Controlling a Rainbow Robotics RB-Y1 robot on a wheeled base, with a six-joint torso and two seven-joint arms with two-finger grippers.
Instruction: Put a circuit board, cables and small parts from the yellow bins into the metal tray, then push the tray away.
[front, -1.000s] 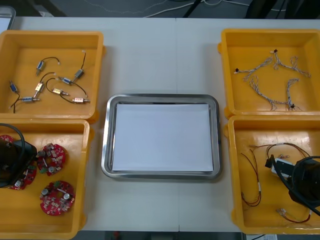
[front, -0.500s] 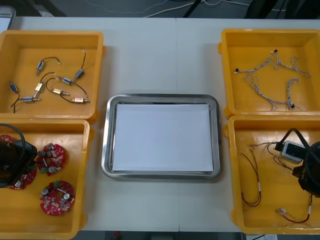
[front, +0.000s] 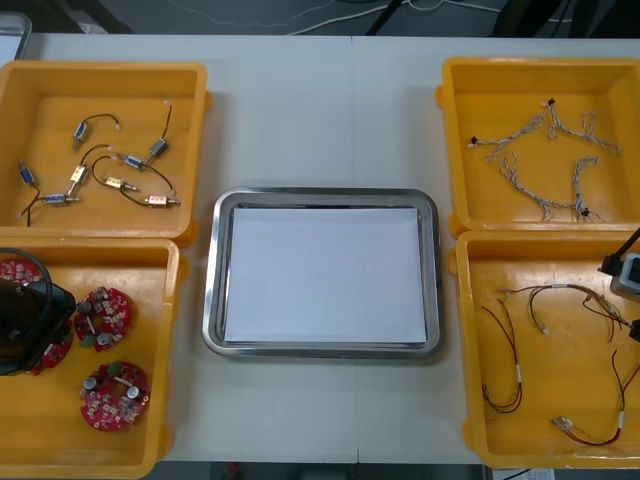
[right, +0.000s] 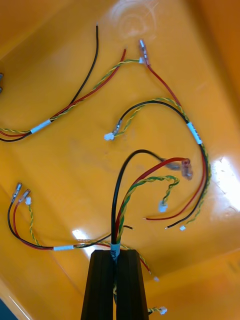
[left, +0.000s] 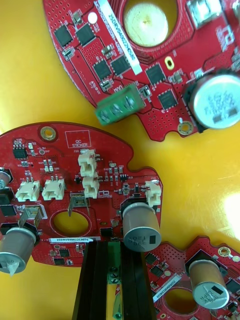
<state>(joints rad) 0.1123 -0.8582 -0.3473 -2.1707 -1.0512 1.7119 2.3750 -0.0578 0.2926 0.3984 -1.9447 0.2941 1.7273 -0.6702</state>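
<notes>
Here, right pincer (right: 115, 255): fingers closed together on a red, black and yellow cable (right: 121, 200), pinched at its white band. The strands arch out beyond the fingertips, and loose cables (right: 75, 107) lie on the floor of the near right yellow bin (front: 570, 370) beneath.

Left pincer (left: 115, 245): fingers narrowly apart with a green block (left: 114, 265) between them. This is judged to be a connector on the circuit board (left: 60, 170) under the tips, so a grip on that board is likely. Further boards (left: 150, 60) lie just beside it in the near left yellow bin (front: 155, 300).

Clock directions are read on the front view, with 12 o'clock at the far edge of the counter (front: 320, 120). The right arm is at the 3 o'clock edge of its bin, the left arm at the 9 o'clock side of its own.

The metal tray (front: 213, 280), white inside with nothing yet in it, sits between the bins, its long axis running 9 to 3 o'clock. It lies toward 9 o'clock of the right pincer and toward 3 o'clock of the left, about equally far from each.

Judgement: loading is at its start, and either load must clear its bin's inner wall to reach the tray
</notes>
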